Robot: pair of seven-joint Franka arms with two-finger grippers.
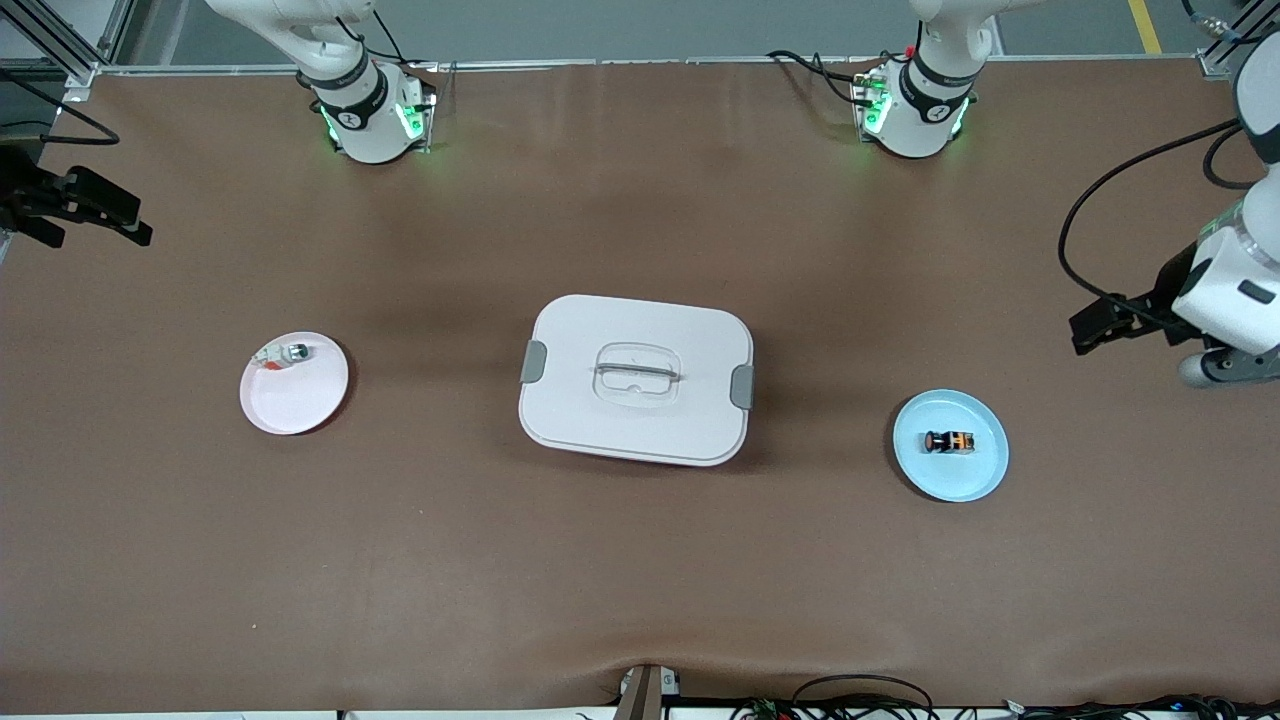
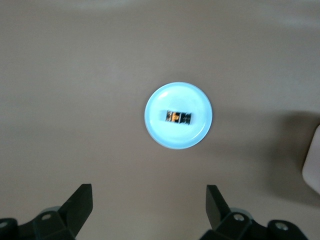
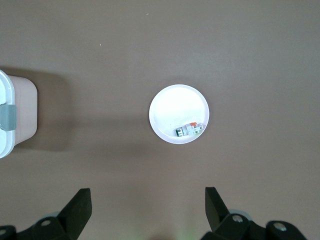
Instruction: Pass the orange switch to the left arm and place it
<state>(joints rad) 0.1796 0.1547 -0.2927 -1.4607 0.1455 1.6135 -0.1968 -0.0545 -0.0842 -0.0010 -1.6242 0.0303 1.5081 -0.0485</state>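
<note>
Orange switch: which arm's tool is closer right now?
Left. The left tool hangs open at the left arm's end of the table, beside the blue plate holding the orange switch. The right tool waits open at the other end, past the box.

Smooth white plastic box [image 1: 636, 380], matt brown table [image 1: 640, 560]

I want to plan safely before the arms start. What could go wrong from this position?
1. The orange switch is small and lies on its side on the blue plate; the open left tool might push it aside.
2. The box stands between both plates, so a low handover could hit it.
3. The pink plate already holds a whitish part, so space there is limited.
</note>
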